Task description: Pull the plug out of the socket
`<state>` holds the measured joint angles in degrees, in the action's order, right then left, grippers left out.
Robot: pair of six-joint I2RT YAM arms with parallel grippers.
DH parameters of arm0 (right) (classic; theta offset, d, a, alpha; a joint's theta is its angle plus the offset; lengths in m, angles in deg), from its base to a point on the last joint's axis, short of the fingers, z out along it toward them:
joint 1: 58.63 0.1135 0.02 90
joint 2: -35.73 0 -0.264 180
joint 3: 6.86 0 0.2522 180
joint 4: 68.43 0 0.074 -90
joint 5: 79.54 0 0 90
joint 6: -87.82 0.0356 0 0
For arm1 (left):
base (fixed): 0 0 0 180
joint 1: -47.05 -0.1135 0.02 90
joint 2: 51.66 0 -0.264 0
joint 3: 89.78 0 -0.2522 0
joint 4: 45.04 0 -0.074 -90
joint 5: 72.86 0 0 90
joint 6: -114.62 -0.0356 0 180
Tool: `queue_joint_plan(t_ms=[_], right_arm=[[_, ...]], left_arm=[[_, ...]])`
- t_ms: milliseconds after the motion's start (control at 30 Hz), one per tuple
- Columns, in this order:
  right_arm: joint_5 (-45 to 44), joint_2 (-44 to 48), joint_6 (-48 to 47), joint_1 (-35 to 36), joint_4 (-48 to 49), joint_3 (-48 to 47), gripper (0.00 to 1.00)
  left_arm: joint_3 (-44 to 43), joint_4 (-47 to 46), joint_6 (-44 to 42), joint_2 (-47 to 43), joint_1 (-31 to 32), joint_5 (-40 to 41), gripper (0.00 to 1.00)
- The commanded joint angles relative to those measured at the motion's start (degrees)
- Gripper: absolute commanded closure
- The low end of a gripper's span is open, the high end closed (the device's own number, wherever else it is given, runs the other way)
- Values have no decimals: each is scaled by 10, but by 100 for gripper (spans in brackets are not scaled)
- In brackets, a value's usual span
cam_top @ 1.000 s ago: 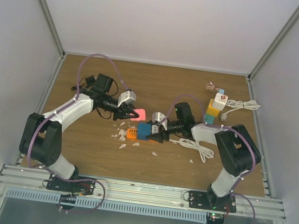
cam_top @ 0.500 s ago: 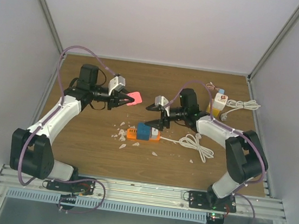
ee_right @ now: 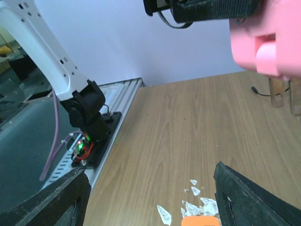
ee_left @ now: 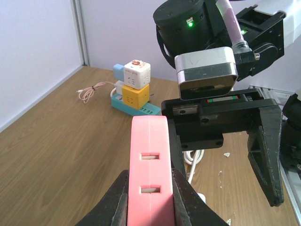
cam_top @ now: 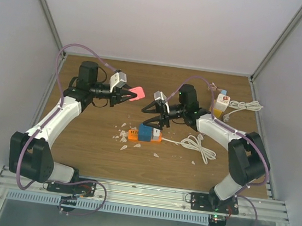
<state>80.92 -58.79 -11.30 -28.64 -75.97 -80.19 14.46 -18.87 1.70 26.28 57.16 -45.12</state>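
Pink plug (cam_top: 136, 92) is airborne near the tabletop's (cam_top: 91, 150) far edge, left of middle, prongs bare, pinched by left end effector (cam_top: 127, 93). Beside it, right end effector (cam_top: 151, 116) is spread and empty. Unheld socket (cam_top: 144, 134) lies mid-tabletop. Risks: the shallow pinch slips and the plug drops; the close end effectors clash.

Twin arms, white and black
Left arm (cam_top: 56, 118) and right arm (cam_top: 218, 129): white shells, black joints, looping purple cables (cam_top: 69, 59); right claw (cam_top: 151, 117) black, silver-capped.

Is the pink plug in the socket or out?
Out. The left gripper holds the pink plug in the air, prongs bare, away from the orange socket.
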Motion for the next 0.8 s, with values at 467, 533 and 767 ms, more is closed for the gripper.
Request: queue_joint_plan(t_ms=[467, 533, 767], right_arm=[[-2, -16, 233, 4, 212, -22, 27], [1, -17, 246, 4, 226, -22, 27], [-12, -19, 228, 3, 213, -30, 27]], left_arm=[[-9, -27, 3, -14, 29, -17, 100], [-6, -25, 1, -14, 31, -17, 100], [-1, -10, -15, -18, 35, -44, 100]])
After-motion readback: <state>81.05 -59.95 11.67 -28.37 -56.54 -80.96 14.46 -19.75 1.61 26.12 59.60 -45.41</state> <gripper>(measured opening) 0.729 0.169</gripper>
